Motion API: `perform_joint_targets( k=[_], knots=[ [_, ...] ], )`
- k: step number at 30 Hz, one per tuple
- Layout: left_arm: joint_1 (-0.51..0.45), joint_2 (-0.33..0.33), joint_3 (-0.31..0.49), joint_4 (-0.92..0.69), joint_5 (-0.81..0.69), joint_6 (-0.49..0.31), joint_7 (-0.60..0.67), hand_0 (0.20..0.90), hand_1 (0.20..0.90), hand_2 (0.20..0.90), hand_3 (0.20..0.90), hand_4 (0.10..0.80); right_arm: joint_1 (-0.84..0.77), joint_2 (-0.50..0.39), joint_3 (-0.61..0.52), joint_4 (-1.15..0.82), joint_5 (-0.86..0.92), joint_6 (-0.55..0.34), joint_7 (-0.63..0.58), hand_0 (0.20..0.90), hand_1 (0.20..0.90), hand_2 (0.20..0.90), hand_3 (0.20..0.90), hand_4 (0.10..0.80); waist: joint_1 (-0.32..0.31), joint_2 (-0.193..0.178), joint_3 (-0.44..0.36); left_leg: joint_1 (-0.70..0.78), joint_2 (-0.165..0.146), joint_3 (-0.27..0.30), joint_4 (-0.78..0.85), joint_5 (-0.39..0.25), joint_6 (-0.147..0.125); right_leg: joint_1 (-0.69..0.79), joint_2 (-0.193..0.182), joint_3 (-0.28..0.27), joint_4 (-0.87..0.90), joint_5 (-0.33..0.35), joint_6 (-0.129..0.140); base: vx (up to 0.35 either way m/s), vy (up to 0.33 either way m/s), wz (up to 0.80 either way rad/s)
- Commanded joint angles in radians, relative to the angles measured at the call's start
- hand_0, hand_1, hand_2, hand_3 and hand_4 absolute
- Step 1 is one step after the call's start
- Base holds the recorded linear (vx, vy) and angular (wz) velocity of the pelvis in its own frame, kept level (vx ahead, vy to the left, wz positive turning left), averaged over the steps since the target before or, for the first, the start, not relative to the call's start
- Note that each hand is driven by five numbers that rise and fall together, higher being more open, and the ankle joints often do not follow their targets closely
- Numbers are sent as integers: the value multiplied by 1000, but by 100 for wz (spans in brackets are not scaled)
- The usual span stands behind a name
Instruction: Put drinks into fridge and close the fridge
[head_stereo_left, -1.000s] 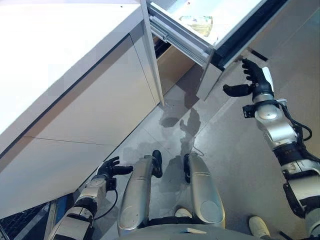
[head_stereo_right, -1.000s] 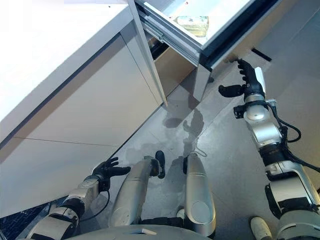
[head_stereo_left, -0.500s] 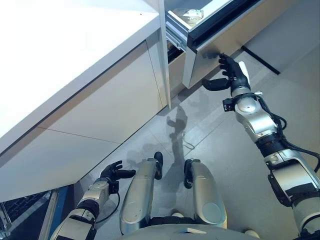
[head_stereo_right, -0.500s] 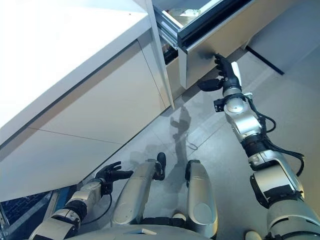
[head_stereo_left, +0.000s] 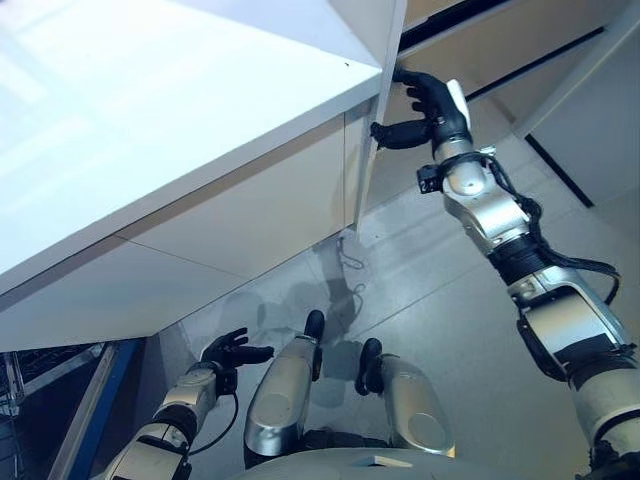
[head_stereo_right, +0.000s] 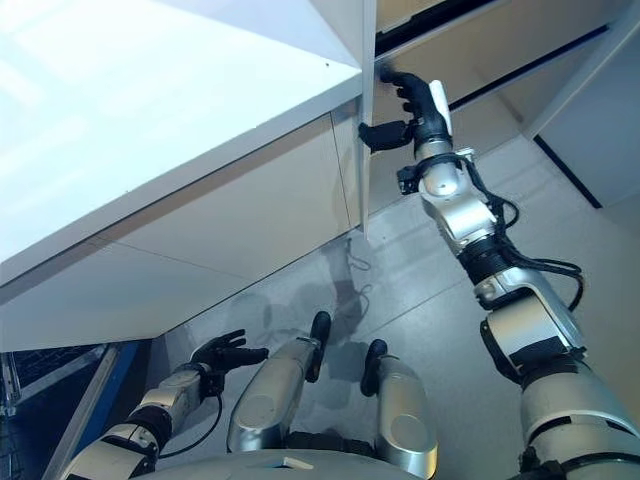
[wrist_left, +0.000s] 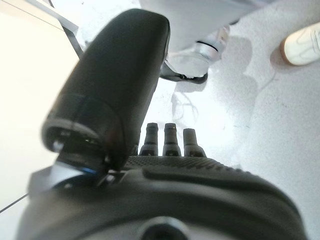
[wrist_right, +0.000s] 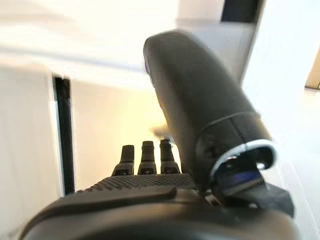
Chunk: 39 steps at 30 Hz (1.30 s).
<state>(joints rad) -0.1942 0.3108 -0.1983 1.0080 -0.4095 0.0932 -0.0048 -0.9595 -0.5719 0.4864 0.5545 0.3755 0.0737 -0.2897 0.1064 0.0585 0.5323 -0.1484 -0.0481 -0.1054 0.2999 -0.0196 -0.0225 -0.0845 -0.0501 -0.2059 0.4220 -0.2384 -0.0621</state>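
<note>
The fridge drawer's pale front (head_stereo_left: 371, 160) stands almost flush with the white cabinet, seen edge on, with a dark gap (head_stereo_left: 452, 14) along its top. No drink is in sight. My right hand (head_stereo_left: 432, 100) is raised and open, its straight fingers (wrist_right: 143, 157) against the drawer front's upper edge and the thumb (wrist_right: 200, 110) spread to the side. My left hand (head_stereo_left: 230, 352) hangs low by my side, open and empty, with relaxed fingers (wrist_left: 171, 138) over the grey floor.
A white counter top (head_stereo_left: 150, 130) over beige cabinet fronts (head_stereo_left: 250, 220) fills my left side. A blue frame (head_stereo_left: 85, 420) and a wire rack (head_stereo_left: 15, 390) sit at the lower left. A person's white shoe (wrist_left: 304, 44) stands on the floor. Grey floor (head_stereo_left: 450, 330) lies ahead.
The drawer, open a second ago with a drink inside, has slid in under my right hand's push until almost shut. The camera has also shifted. The left hand stays low.
</note>
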Motion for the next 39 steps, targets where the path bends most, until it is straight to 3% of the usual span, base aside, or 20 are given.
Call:
perform_joint_targets(
  k=[1,3,10,11,12,15,17,21,27,30,39],
  knots=[
    [102,49,-60,13,35,-58,-25,900,900,900,900,800,-158,23,-62,-78,-24,-209,-45,900,900,900,900,800,31,-68,-220,49,-32,74,-26,-105,55,41,-14,43,-193,130,54,23,5,-5],
    [121,43,-51,17,50,-60,-38,900,900,900,900,800,-95,-2,-93,-95,14,-201,-33,900,900,900,900,800,18,-79,-248,73,-31,82,-53,-103,54,62,-11,49,-225,137,61,12,15,-6],
    [198,21,4,-2,22,-52,-30,900,900,900,900,800,347,-12,-219,-188,16,-147,103,900,900,900,900,800,-46,-102,-347,147,-14,123,-155,-88,54,105,-4,80,-325,183,91,-27,16,-12],
    [223,13,36,-12,14,-46,-45,900,900,900,900,800,546,3,-303,-186,6,-152,149,900,900,900,900,800,-75,-105,-377,170,-6,142,-192,-85,54,114,-2,90,-353,195,103,-66,6,-24],
    [235,7,44,-18,9,-39,-46,900,900,900,900,800,631,14,-338,-179,-4,-166,169,900,900,900,900,800,-86,-105,-389,179,-4,149,-209,-81,53,117,0,95,-368,203,107,-83,8,-22],
    [260,-9,73,-10,-17,-34,-37,900,900,900,900,800,840,64,-388,-83,-38,-119,199,900,900,900,900,800,-124,-105,-420,215,9,180,-274,-64,45,133,4,102,-426,236,127,-68,0,-26],
    [254,-6,90,28,-40,-30,-50,900,900,900,900,800,922,120,-398,83,-57,-144,218,900,900,900,900,800,-142,-104,-434,233,17,189,-316,-53,38,140,14,110,-447,240,131,-93,-36,-30],
    [229,-1,96,108,3,-59,-92,900,900,900,900,800,980,187,-400,377,-155,-153,241,900,900,900,900,800,-151,-105,-446,243,21,184,-346,-39,36,145,27,118,-445,232,130,-54,-57,-22],
    [200,-25,63,205,76,-122,-118,900,900,900,900,800,1021,262,-389,707,-219,-74,346,900,900,900,900,800,-154,-96,-444,248,26,185,-347,-39,36,155,35,118,-446,222,123,-28,-27,-4],
    [202,-44,55,229,77,-147,-116,900,900,900,900,800,1026,287,-371,724,-224,-37,386,900,900,900,900,800,-158,-90,-443,249,25,180,-343,-43,37,156,37,124,-442,217,120,-8,0,-6],
    [195,-61,27,219,53,-158,-107,900,900,900,900,800,1028,295,-325,717,-270,-50,418,900,900,900,900,800,-161,-85,-437,243,20,169,-339,-53,39,152,41,130,-443,208,123,-9,3,-2]
  ],
)
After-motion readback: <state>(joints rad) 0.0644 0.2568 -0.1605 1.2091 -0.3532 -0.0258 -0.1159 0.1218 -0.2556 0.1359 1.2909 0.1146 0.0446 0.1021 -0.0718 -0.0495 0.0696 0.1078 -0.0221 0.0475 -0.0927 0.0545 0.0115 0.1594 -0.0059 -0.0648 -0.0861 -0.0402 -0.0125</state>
